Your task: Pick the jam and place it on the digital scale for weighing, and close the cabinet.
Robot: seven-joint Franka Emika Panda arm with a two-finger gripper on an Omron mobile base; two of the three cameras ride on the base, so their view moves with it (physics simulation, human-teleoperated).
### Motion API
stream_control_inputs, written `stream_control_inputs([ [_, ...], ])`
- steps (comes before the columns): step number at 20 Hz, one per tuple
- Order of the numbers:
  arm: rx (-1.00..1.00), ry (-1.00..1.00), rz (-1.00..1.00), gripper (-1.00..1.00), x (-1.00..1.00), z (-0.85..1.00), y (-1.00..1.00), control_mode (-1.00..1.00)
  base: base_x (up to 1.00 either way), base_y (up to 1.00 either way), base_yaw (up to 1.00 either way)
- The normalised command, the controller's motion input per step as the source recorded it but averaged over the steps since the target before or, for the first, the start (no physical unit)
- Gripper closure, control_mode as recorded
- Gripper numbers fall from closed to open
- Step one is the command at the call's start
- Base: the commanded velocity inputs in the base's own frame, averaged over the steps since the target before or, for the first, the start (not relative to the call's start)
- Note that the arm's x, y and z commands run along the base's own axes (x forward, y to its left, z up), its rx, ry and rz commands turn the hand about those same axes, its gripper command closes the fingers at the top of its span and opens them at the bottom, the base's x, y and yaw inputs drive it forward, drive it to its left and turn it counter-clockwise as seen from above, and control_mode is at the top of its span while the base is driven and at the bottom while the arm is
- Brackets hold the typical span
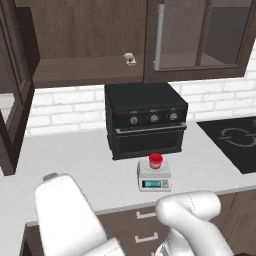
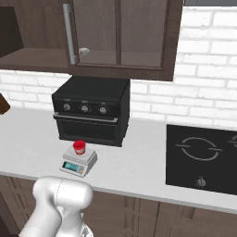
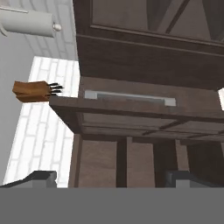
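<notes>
Jam [image 1: 156, 160] sits on the digital scale [image 1: 154, 176] in front of the black oven [image 1: 145, 120]; I see my gripper [image 3: 112, 178] spread wide, holding nothing, facing the cabinet [image 3: 144, 65] door's silver handle [image 3: 130, 98].

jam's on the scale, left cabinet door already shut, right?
Half right. The jam sits on the scale, but the left cabinet door is open, swung out from the cabinet; the left base view shows it.
</notes>
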Motion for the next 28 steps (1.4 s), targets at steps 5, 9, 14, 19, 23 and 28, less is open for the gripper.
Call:
stream_control_inputs([
  [5, 0.0, 0.0, -0.05, -1.0, 0.1, -0.05, 1.0, -1.0, 0.0, 0.0, 0.0],
  [9, 0.0, 0.0, -0.01, -1.0, 0.06, -0.28, 0.99, -1.0, 0.0, 0.0, 0.0],
  [14, 0.09, 0.0, 0.0, -1.0, 0.44, -0.45, 0.88, -1.0, 0.0, 0.0, 0.0],
  [19, 0.18, -0.07, -0.01, -1.0, 1.0, -0.76, 0.64, -1.0, 0.0, 0.0, 0.0],
  [23, 0.08, -0.14, -0.07, -1.0, 1.0, -0.74, 0.52, -1.0, 0.0, 0.0, 0.0],
  [28, 0.0, 0.06, -0.1, -1.0, 1.0, -0.5, -0.02, -1.0, 0.0, 0.0, 0.0],
])
